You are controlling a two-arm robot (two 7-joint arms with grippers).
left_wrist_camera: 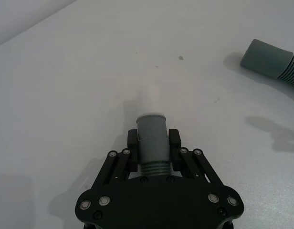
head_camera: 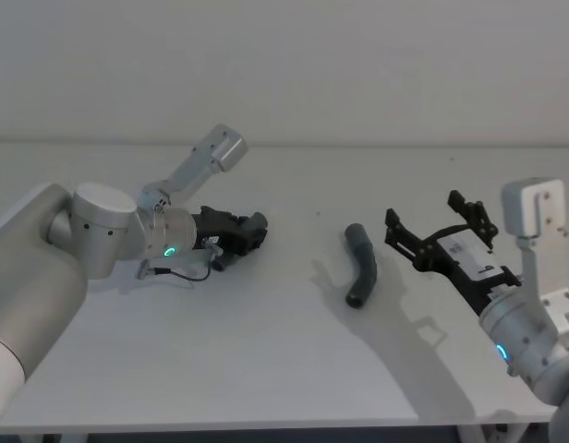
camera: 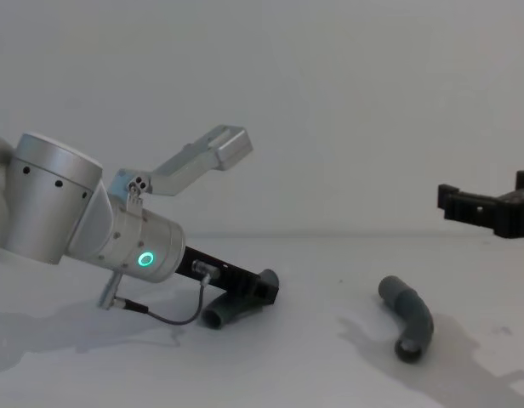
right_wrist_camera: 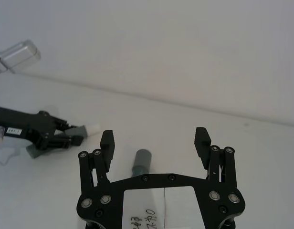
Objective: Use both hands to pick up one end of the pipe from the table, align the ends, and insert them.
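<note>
White table — left gripper jaws clamp one pipe piece; right gripper jaws wide — second piece between.

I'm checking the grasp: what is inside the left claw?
The left claw is shut on a grey pipe piece, whose front end sticks out past the fingers. The piece's rear part is covered by the claw's body.

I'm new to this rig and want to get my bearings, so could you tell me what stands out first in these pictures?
The left tool, low over the white table on the robot's left, is shut on a short grey pipe piece. A second, curved grey pipe piece lies free right of centre, and the right tool hangs open just to its right, holding nothing.
</note>
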